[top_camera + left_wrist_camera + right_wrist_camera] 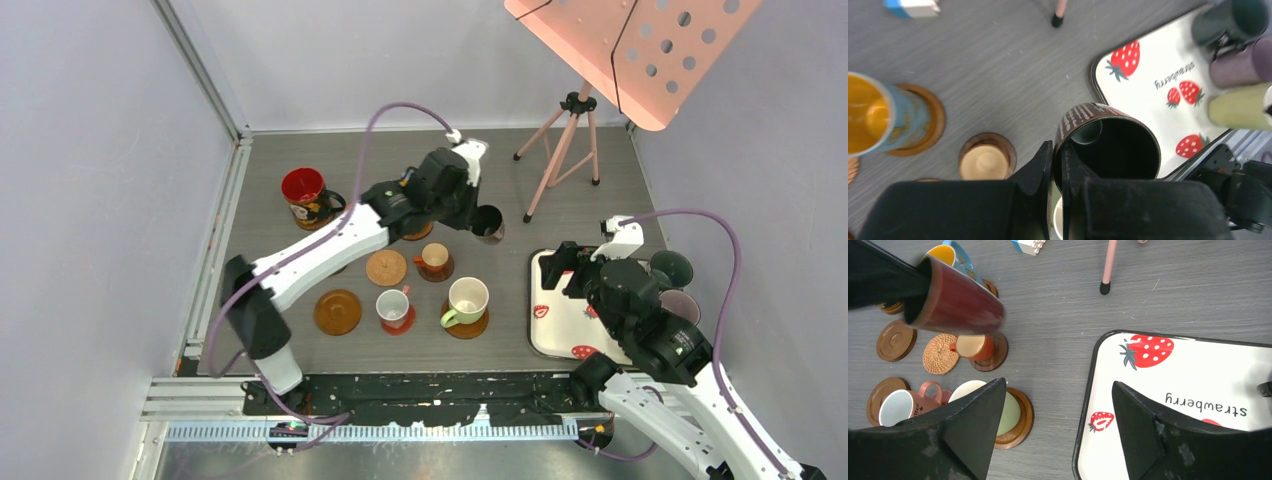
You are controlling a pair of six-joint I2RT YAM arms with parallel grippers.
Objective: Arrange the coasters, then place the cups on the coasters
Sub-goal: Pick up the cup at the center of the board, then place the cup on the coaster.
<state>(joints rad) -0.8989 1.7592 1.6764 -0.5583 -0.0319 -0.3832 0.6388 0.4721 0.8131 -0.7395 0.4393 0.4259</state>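
Left gripper [1057, 150], pinching the dark cup [1108, 150] by its rim left of the tray [1148, 75], should next carry it to a bare brown coaster [386, 267]; right gripper [1058, 385] gapes empty.

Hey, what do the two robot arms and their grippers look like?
The left arm and right arm share white link shells, black joints and a lilac cable each. The left gripper and right gripper end in two black, wedge-shaped fingers; the right's look scuffed.

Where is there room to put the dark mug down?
The woven coaster and the brown coaster are empty. The table strip between the cream cup and the tray is bare. It is crowded at the tray's right edge, where cups stand bunched.
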